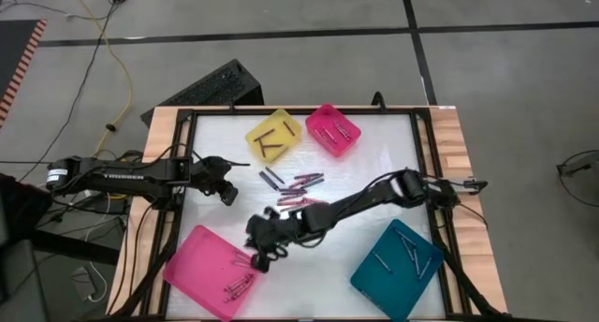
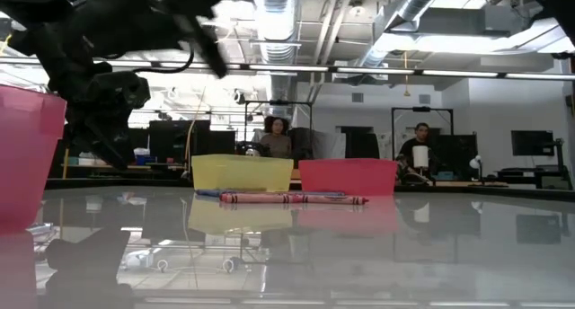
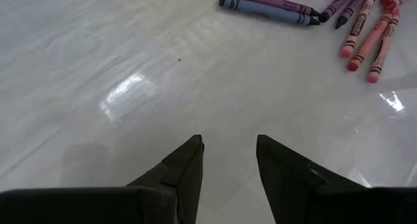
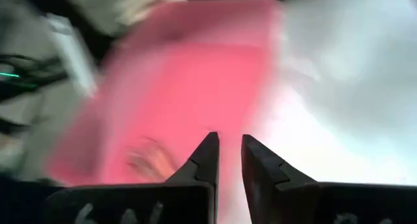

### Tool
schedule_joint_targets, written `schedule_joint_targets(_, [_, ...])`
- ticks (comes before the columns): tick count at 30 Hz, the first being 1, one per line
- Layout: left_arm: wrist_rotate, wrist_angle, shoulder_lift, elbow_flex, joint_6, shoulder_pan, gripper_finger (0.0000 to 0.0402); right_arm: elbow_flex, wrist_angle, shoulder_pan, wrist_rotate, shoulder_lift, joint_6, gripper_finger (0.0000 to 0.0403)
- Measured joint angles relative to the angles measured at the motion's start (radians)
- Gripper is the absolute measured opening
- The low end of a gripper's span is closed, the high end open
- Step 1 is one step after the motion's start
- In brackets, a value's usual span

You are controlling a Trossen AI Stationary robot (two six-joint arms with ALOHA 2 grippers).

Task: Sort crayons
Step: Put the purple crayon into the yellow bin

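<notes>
A loose heap of crayons lies flat mid-table: reddish-pink ones and dark bluish ones; the low view shows them as a row. More crayons lie in the large pink tray, the yellow tray, the small pink tray and the teal tray. My right gripper hangs above the large pink tray's right edge, open by a narrow gap with nothing in it. My left gripper waits open left of the heap, over bare table.
The trays stand around the heap: yellow and small pink at the far side, large pink near left, teal near right. A black frame borders the white tabletop. People sit in the room beyond the table.
</notes>
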Motion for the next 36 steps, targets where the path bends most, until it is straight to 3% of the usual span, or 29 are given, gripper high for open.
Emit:
schedule_joint_targets(9, [0.005, 0.000, 0.000, 0.000, 0.001, 0.000, 0.0133, 0.000, -0.527, -0.034, 0.139, -0.127, 0.024, 0.0060])
schedule_joint_targets(19, [0.095, 0.037, 0.000, 0.000, 0.032, 0.000, 0.0133, -0.001, -0.860, -0.051, 0.155, -0.143, 0.008, 0.0060])
schedule_joint_targets(24, [0.192, 0.139, 0.000, 0.000, 0.103, 0.000, 0.0133, -0.001, -0.934, -0.108, 0.150, -0.154, -0.080, 0.0060])
schedule_joint_targets(27, [0.197, 0.195, 0.000, 0.000, 0.125, 0.000, 0.0133, -0.001, -0.944, -0.156, 0.150, -0.169, -0.135, 0.0060])
schedule_joint_targets(32, [0.187, 0.246, 0.000, 0.000, 0.142, 0.000, 0.0133, -0.001, -0.855, -0.238, 0.147, -0.177, -0.312, 0.0060])
schedule_joint_targets(36, [0.186, 0.251, 0.000, 0.000, 0.162, 0.000, 0.0133, -0.001, -0.761, -0.305, 0.067, -0.196, -0.477, 0.0060])
